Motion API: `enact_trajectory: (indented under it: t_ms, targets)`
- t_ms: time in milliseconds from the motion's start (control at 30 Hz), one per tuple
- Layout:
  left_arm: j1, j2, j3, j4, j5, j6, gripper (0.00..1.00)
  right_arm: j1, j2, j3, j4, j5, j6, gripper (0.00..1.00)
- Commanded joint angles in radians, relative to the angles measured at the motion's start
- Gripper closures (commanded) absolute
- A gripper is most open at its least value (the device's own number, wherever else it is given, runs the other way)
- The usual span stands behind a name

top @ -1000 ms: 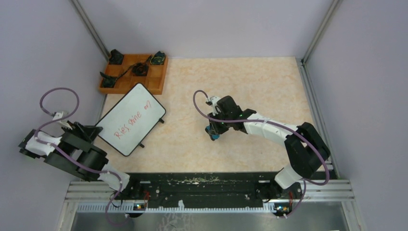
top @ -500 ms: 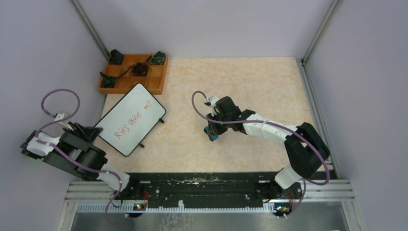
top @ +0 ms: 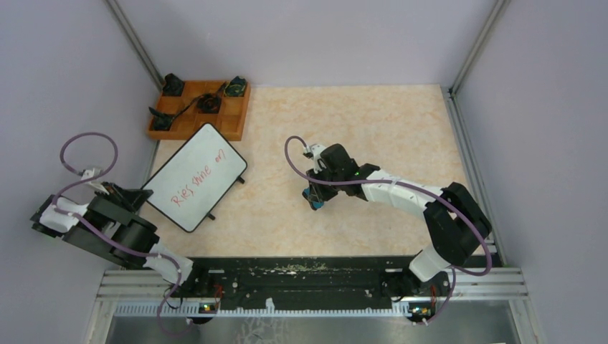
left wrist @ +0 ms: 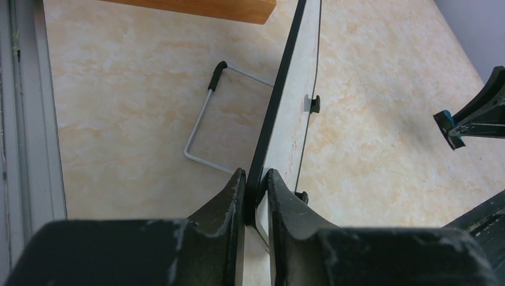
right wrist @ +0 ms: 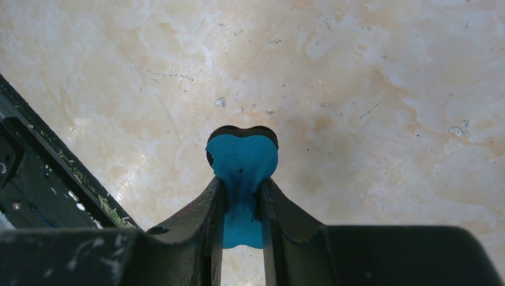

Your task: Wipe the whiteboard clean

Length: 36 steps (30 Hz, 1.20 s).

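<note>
The whiteboard (top: 195, 178) lies tilted at the table's left, with red handwriting across it. My left gripper (top: 143, 196) is shut on its near left edge; in the left wrist view the board's black edge (left wrist: 280, 95) runs up between my fingers, and its wire stand (left wrist: 202, 122) shows underneath. My right gripper (top: 314, 199) is shut on a blue eraser (right wrist: 243, 159) and holds it over the bare tabletop, well right of the board. The eraser also shows in the top view (top: 316, 203).
An orange compartmented wooden tray (top: 234, 122) with small black parts stands behind the whiteboard at the back left. The black rail of the arm bases (top: 301, 276) runs along the near edge. Purple walls close in the sides.
My right gripper has crept slightly left with the eraser. The left gripper and the whiteboard have hardly moved.
</note>
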Motion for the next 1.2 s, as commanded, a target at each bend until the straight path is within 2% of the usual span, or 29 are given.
enact_trajectory:
  t_ms: [0,233,533,667,1000,1167]
  targets:
    - [0.025,0.037,0.001,0.031,0.004,0.026,0.84,0.015,-0.001,0.063,0.053,0.004,0.003,1.0]
    - [0.025,0.04,0.008,0.03,-0.009,0.026,1.0,0.016,0.026,0.122,0.07,0.012,-0.019,1.0]
    - [0.025,0.042,0.004,0.03,-0.03,0.039,1.0,0.038,0.156,0.254,0.123,-0.012,-0.037,1.0]
    - [0.025,0.044,0.008,0.03,-0.033,0.04,1.0,0.073,0.207,0.316,0.175,0.041,-0.086,1.0]
    - [0.025,0.043,0.018,0.031,-0.04,0.04,1.0,0.125,0.332,0.437,0.402,0.149,-0.141,1.0]
    - [0.025,0.037,0.019,0.031,-0.038,0.036,1.0,0.133,0.401,0.484,0.586,0.105,-0.125,1.0]
